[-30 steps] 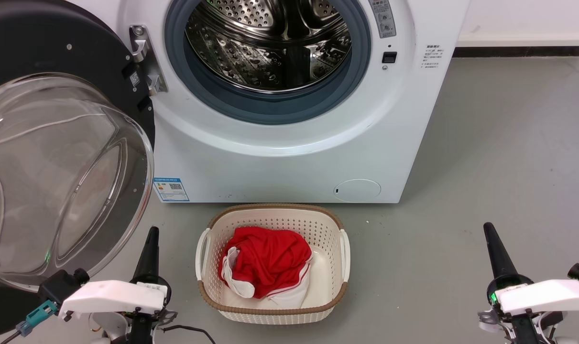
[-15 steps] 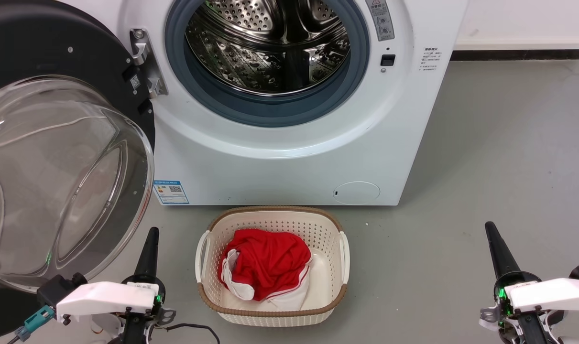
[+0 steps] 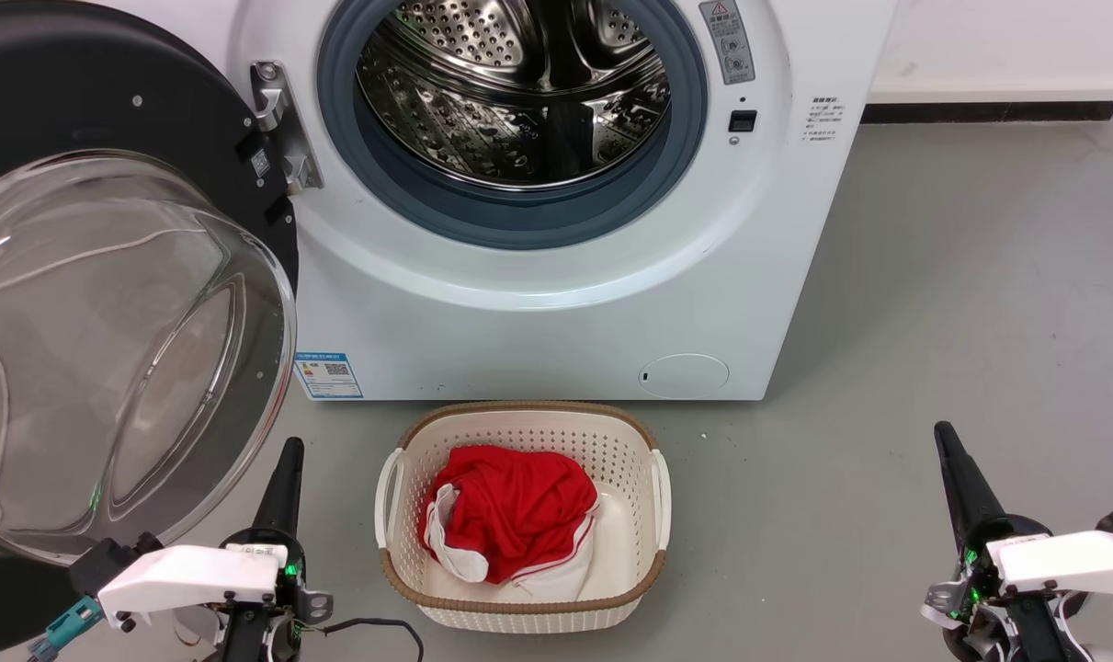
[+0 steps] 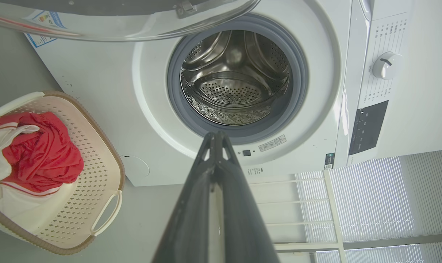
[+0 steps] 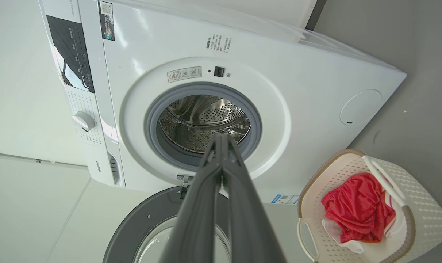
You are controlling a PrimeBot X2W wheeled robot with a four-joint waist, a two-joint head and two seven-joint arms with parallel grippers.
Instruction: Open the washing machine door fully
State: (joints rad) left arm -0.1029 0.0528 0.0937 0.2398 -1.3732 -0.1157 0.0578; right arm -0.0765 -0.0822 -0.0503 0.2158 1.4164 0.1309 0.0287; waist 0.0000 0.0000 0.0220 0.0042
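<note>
**Door swung wide, both hands clenched and empty.**

The door hangs out to the left of the washer on its hinge, with the glass bowl bulging toward us and the drum mouth uncovered. We judge the opening done or nearly so. Our left hand sits low, just beside the door's bottom rim, fingers pressed together on nothing. Our right hand is likewise clenched and empty, well apart over the floor. The risk is ours: swinging the left arm could clip the bowl and knock the door back toward the drum. Pushing on against a hinge at its stop could strain it.
</note>
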